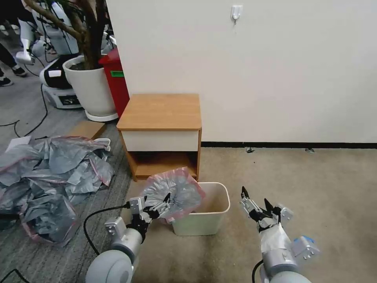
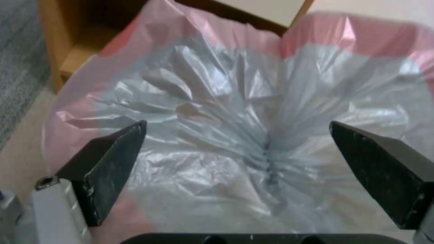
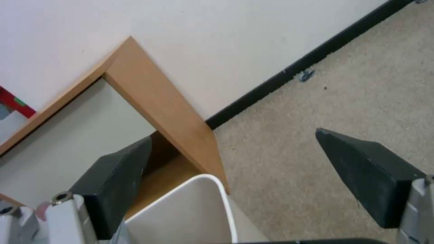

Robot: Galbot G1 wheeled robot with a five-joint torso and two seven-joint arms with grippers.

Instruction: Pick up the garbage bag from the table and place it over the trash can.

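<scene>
While the garbage bag (image 1: pixel 174 192) lies draped across the near-left corner of the trash can (image 1: pixel 214 220), spilling outward over the rim instead of lining it, the left gripper (image 1: pixel 159 208) sits right at the bag's lower edge, at about nine o'clock from the can's opening. In the left wrist view its two black fingers (image 2: pixel 108 162) stand wide apart with the crinkled grey plastic (image 2: pixel 244 135) spread between and beyond them, so nothing is pinched; whether a fingertip brushes the film I cannot tell. The right gripper (image 1: pixel 256 203) waits just beside the can at roughly four o'clock, jaws likewise spread and holding nothing, with the can's rim (image 3: pixel 217 189) showing between its fingers.

The relation that counts: the bag lies straight ahead of the left gripper, its pink-banded mouth edge fanning up toward one o'clock over the can, so the left arm is clearly nearer. Judging from this, the bag still needs opening out across the far rim.

Farther off at twelve o'clock stands the table (image 1: pixel 161 112), its top bare, against the wall.
</scene>
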